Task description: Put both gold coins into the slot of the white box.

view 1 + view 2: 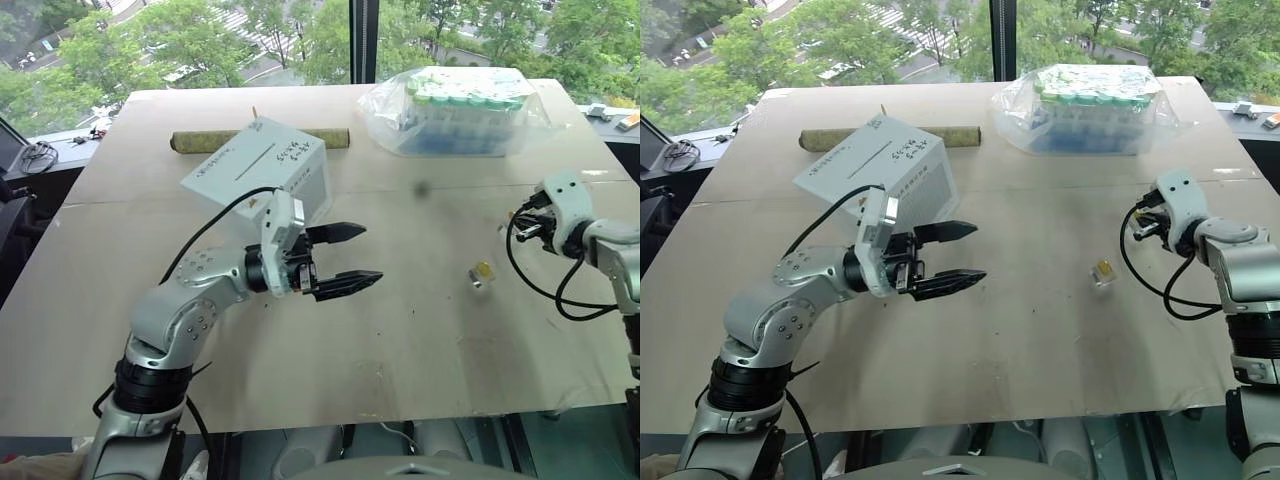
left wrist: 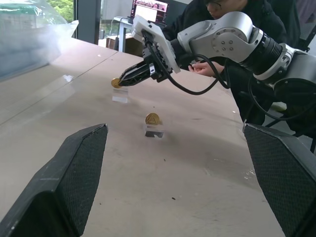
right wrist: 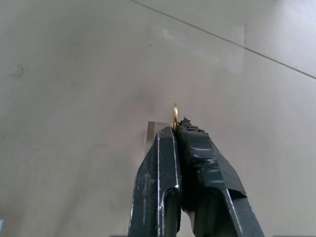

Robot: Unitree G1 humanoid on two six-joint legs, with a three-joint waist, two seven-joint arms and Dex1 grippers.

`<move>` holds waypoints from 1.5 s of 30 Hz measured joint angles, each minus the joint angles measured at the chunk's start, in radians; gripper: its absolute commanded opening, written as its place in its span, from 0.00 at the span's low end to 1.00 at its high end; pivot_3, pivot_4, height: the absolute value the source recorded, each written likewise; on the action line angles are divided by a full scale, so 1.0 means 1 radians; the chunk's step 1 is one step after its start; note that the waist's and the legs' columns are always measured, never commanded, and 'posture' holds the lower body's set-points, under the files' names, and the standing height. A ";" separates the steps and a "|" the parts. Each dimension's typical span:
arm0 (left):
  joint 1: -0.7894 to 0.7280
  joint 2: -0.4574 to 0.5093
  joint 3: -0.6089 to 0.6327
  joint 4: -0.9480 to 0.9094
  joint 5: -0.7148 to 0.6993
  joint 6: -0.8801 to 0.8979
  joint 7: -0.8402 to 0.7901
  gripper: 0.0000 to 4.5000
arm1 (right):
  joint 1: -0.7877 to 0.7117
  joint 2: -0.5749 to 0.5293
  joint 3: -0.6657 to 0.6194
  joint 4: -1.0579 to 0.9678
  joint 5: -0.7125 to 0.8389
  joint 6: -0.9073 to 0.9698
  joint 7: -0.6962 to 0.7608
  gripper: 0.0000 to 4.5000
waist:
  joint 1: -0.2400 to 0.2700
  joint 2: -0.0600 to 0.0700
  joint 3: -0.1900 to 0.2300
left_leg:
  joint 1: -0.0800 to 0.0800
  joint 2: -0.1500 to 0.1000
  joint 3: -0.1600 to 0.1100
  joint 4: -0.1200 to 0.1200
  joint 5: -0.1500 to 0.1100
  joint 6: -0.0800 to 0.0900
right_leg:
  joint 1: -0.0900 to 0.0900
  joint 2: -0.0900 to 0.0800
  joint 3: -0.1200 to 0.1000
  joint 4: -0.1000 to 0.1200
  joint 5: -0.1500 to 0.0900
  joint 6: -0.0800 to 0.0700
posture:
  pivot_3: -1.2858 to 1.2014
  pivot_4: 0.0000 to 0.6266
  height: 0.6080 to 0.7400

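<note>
The white box (image 1: 262, 168) stands tilted at the back left of the table, its dark slot (image 1: 255, 161) facing up. My left gripper (image 1: 352, 258) hangs open just in front of the box, pointing right, with nothing between its fingers (image 2: 74, 182). At the right of the table my right gripper (image 1: 518, 226) is shut on a gold coin (image 2: 116, 83), whose thin edge sticks out past the tips (image 3: 175, 114), just above the table. The other gold coin (image 2: 152, 119) stands upright in a small clear holder (image 1: 481, 273) on the table between the two grippers.
A clear bag of green-capped tubes (image 1: 455, 108) lies at the back right. A brown roll (image 1: 200, 141) lies behind the box. Another clear holder (image 2: 120, 98) sits under the right gripper's tips. A person (image 2: 212, 12) sits beyond the table's right side.
</note>
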 measured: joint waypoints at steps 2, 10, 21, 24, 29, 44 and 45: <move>0.000 -0.001 -0.001 0.000 0.000 -0.001 0.000 1.00 | 0.010 -0.003 -0.016 -0.019 0.008 0.013 0.000 0.02 | 0.000 0.000 0.000 | 0.000 0.000 0.000 0.000 0.000 0.000 | 0.000 0.000 0.000 0.000 0.000 0.000 | 0.52 0.24 1.00; -0.040 -0.021 -0.007 0.006 -0.018 0.023 0.016 1.00 | 0.086 -0.039 -0.166 -0.247 0.140 0.050 0.066 0.02 | 0.001 0.000 0.000 | 0.000 0.000 0.000 0.000 0.000 0.000 | 0.000 0.000 0.000 0.000 0.000 0.000 | 0.52 0.24 1.00; -0.285 -0.043 -0.008 0.099 -0.100 0.103 -0.026 0.48 | -0.041 -0.078 -0.267 -0.699 0.655 0.314 0.156 0.00 | 0.001 -0.003 0.001 | -0.001 0.001 -0.001 0.000 0.000 0.000 | 0.000 0.000 -0.001 -0.001 0.000 0.000 | 0.52 0.24 1.00; -0.308 -0.046 -0.009 0.123 -0.100 0.107 -0.051 0.39 | -0.080 -0.081 -0.266 -0.730 0.754 0.366 0.109 0.00 | 0.001 -0.004 0.001 | -0.001 0.001 0.000 0.001 -0.001 0.001 | 0.000 0.000 -0.002 -0.002 0.000 0.000 | 0.52 0.24 1.00; -0.349 -0.054 -0.027 0.152 -0.098 0.106 -0.096 0.39 | -0.113 -0.088 -0.253 -0.736 0.845 0.381 0.041 0.00 | 0.001 -0.006 0.003 | -0.002 0.001 -0.001 0.001 -0.001 0.001 | 0.000 -0.001 -0.003 -0.002 0.000 0.000 | 0.52 0.24 1.00; -0.399 -0.087 -0.038 0.183 -0.078 0.109 -0.117 0.39 | -0.139 -0.135 -0.210 -0.741 1.004 0.336 -0.048 0.00 | 0.001 -0.007 0.003 | -0.002 0.001 -0.001 0.001 -0.001 0.001 | 0.000 -0.001 -0.003 -0.001 0.000 0.000 | 0.52 0.24 1.00; -0.403 -0.088 -0.038 0.177 -0.078 0.113 -0.111 0.39 | -0.142 -0.135 -0.207 -0.741 1.007 0.333 -0.052 0.00 | 0.001 -0.007 0.003 | -0.002 0.001 -0.001 0.001 -0.001 0.001 | 0.000 -0.001 -0.003 -0.001 0.000 0.000 | 0.52 0.24 1.00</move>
